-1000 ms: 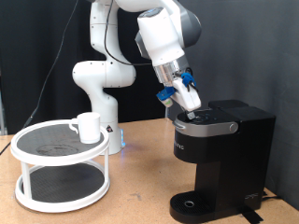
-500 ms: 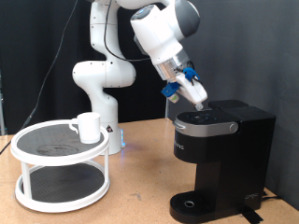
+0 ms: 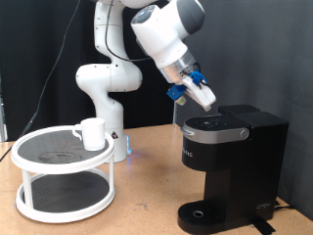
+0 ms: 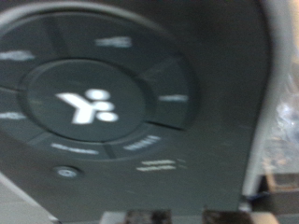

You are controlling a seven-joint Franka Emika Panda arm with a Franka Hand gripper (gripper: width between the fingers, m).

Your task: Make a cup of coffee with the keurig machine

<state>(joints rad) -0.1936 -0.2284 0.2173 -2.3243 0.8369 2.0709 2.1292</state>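
Observation:
The black keurig machine (image 3: 231,162) stands at the exterior view's right with its lid down. My gripper (image 3: 207,102) hangs just above the lid's left end, apart from it, with its white fingers (image 3: 199,93) together and nothing between them. The wrist view looks straight down on the machine's round button panel (image 4: 93,93) with its lit logo. The white cup (image 3: 92,132) stands upright on the top tier of a round rack at the exterior view's left, far from the gripper. The machine's drip base (image 3: 201,213) has nothing on it.
The white two-tier round rack (image 3: 65,174) fills the exterior view's lower left. The robot's white base (image 3: 103,83) stands behind it. A wooden tabletop (image 3: 147,186) lies between rack and machine. A black curtain forms the backdrop.
The gripper has lifted off the machine's lid and moved up and slightly towards the exterior view's right. The cup and the machine have not moved.

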